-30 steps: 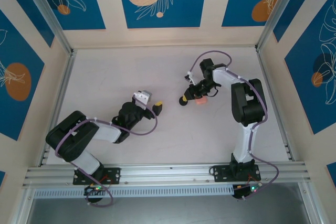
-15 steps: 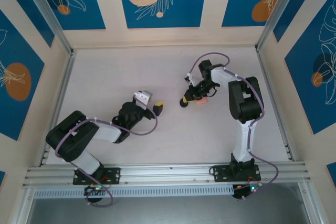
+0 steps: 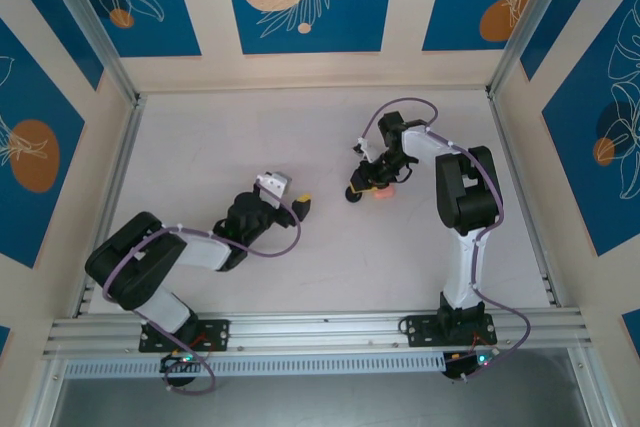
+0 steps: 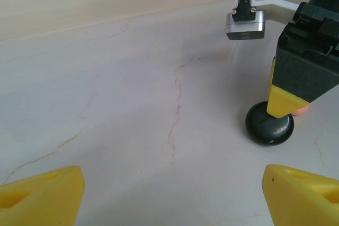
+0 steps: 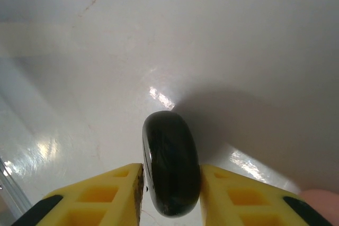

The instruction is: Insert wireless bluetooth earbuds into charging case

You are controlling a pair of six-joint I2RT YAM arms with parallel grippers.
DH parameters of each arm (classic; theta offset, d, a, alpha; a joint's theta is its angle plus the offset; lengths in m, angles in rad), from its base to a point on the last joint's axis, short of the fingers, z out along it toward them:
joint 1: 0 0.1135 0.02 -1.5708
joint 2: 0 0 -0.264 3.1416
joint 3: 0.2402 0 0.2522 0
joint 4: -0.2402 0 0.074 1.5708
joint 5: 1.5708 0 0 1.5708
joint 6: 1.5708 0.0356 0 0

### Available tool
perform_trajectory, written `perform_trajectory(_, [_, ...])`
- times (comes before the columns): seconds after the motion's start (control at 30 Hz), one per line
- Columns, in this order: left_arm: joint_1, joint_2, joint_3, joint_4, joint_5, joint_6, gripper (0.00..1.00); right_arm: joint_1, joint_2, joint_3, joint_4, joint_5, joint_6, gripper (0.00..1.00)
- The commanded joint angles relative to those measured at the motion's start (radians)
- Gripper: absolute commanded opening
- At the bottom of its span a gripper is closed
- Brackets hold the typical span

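Clearly, wrist view: right end effector (image 5: pixel 170 183) clasps black case (image 5: pixel 169 152); left end effector (image 4: pixel 172 175) released.

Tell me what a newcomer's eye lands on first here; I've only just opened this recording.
First, the glossy black round piece, sitting on the pale table near its middle. It is flanked closely by the yellow fingers of the right gripper. Next comes the left gripper, open and empty, raised over the table and facing that spot from the left.

Glossy black round charging case (image 5: pixel 170 146), standing on edge, between right pincer (image 5: pixel 170 169) tips
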Motion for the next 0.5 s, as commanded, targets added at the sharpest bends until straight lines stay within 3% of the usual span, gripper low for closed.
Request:
perform_trajectory(0.0, [0.009,-0.054,0.037,-0.068,-0.033,0.029,0.87,0.002,-0.041,0.035,-0.033,0.008,0.010,0.34])
perform_trajectory(0.27, [0.022,-0.177,0.121,-0.344,-0.123,0.101,0.91,-0.007,-0.157,0.051,-0.068,0.078,0.004,0.38])
perform_trajectory(0.47, [0.106,-0.292,0.167,-0.522,-0.197,0.146,0.95,-0.048,-0.330,0.021,-0.002,0.141,0.009,0.42])
